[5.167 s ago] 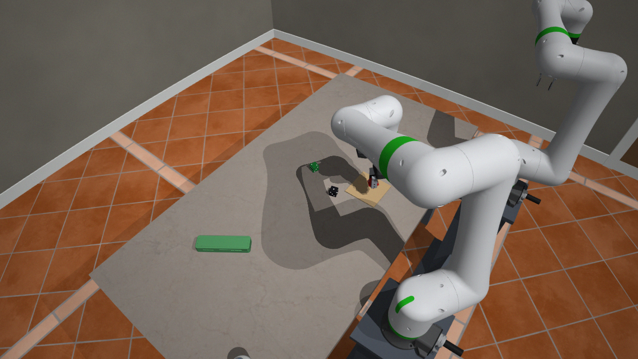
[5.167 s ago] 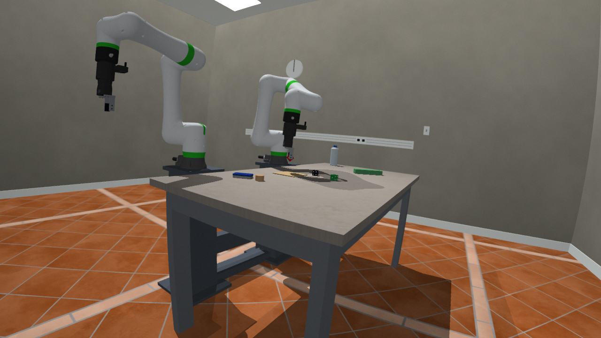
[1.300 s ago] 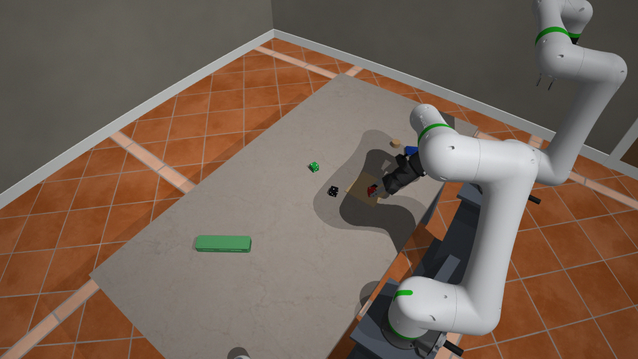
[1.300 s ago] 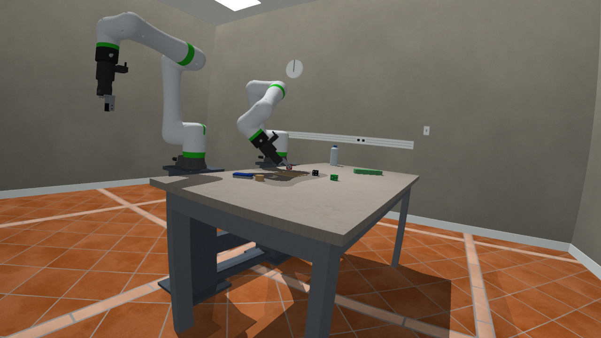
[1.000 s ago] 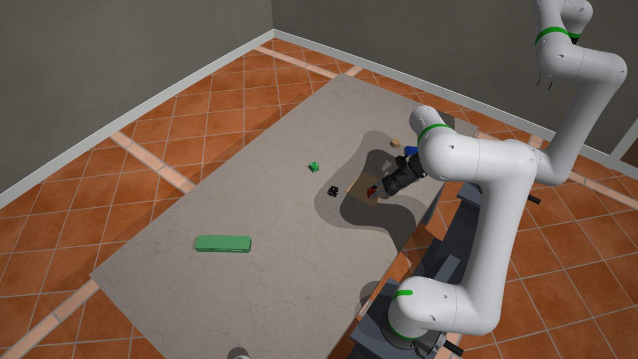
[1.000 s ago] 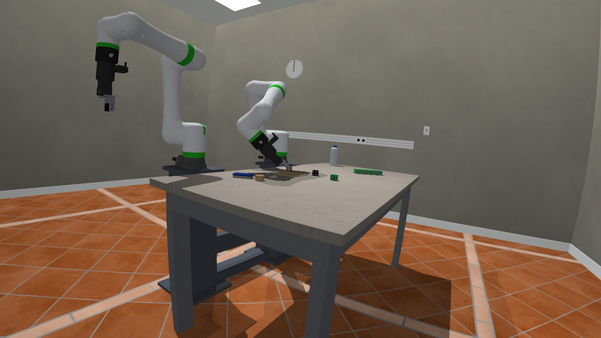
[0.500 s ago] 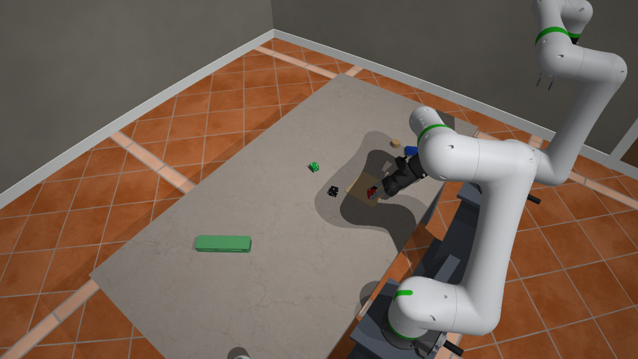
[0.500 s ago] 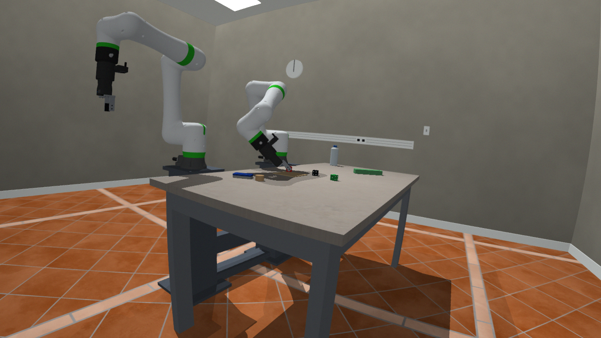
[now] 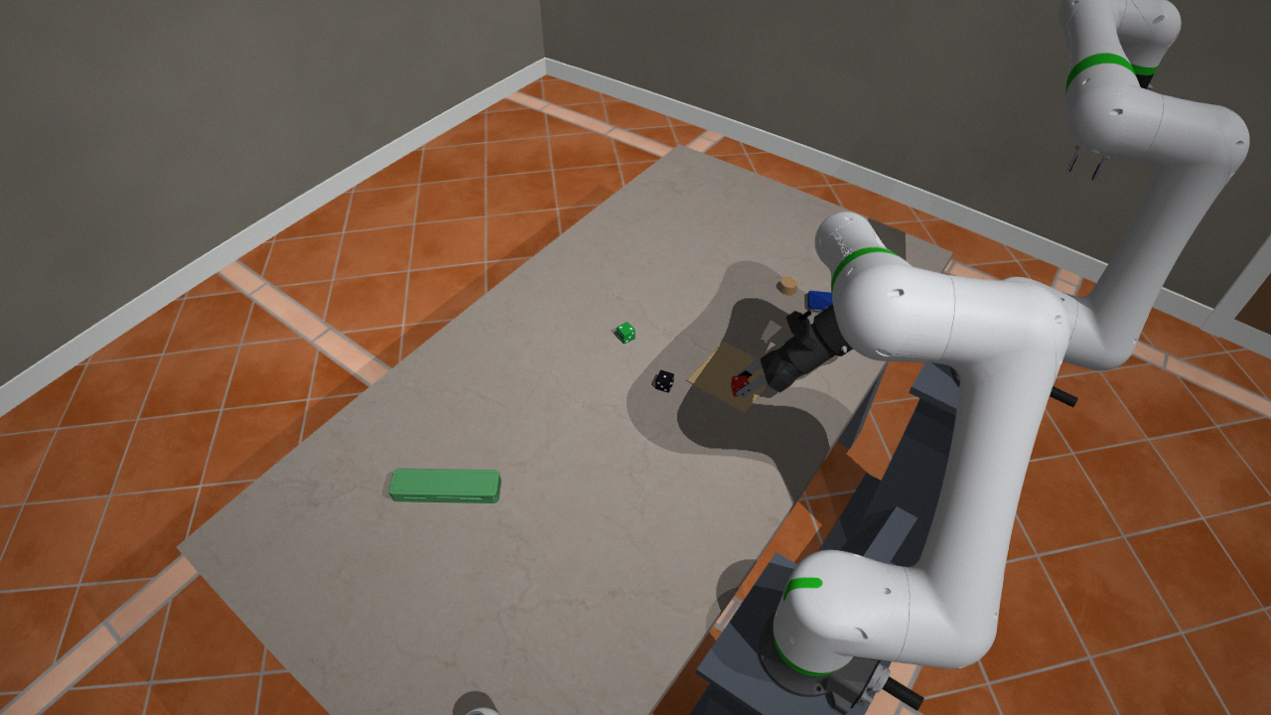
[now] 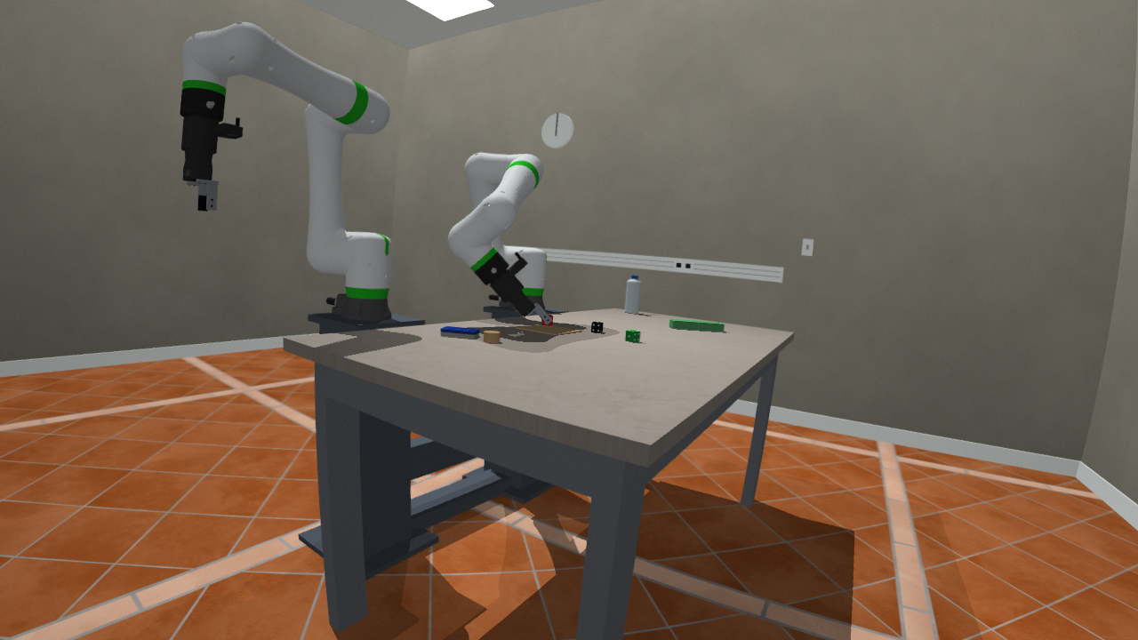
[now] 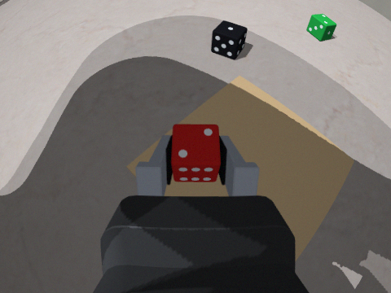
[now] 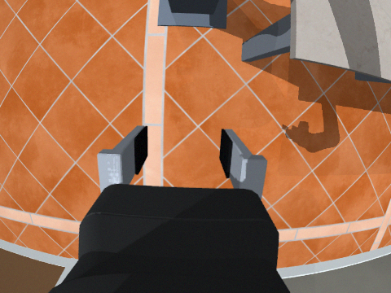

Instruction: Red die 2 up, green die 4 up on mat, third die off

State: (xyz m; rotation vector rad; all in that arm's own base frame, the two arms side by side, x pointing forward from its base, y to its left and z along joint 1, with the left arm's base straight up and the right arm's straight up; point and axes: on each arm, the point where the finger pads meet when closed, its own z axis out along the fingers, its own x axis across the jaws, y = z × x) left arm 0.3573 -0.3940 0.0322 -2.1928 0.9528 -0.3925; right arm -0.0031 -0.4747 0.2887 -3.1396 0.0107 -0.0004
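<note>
Exterior view, left to right. Item: right gripper [image 9: 1084, 173] [image 10: 206, 208] [image 12: 184, 151], raised off the table [image 9: 550, 533] [image 10: 556, 381] [image 11: 37, 73] [image 12: 318, 32], fingers wide apart, nothing between. Item: blue block [image 9: 818, 300] [image 10: 460, 330], well apart from the left fingers. Item: wooden cylinder [image 9: 787, 285] [image 10: 492, 337], beside the block. Item: tan mat [image 9: 724, 359] [image 10: 556, 330] [image 11: 277, 163], below the left fingers. Item: left gripper [image 9: 743, 385] [image 10: 547, 320] [image 11: 196, 156], tilted, clamped on the red die [image 9: 739, 382] [image 10: 547, 320] [image 11: 195, 142], whose 2 and 6 faced its camera; contact with the mat could not be told. Item: black die [image 9: 663, 381] [image 10: 597, 327] [image 11: 229, 39], 1 up, off the mat, beyond those fingertips. Item: green die [image 9: 626, 332] [image 10: 632, 335] [image 11: 321, 28], farther out, off the mat, 2 up. Item: bottle [image 9: 481, 711] [image 10: 632, 296], upright, well apart from both grippers. Item: long green block [image 9: 444, 485] [image 10: 696, 325], likewise.

Red die lowered, left arm swung back.
The left jaws [image 9: 745, 384] [image 10: 545, 316], upright earlier, now slant and have brought the red die [image 9: 739, 382] [image 10: 547, 320] [image 11: 195, 146] down close to the mat [image 9: 718, 365] [image 10: 566, 330] [image 11: 269, 134]; the arm's shadow has left the green die [image 9: 626, 332] [image 10: 632, 335] [image 11: 321, 27], centre of the top view.
</note>
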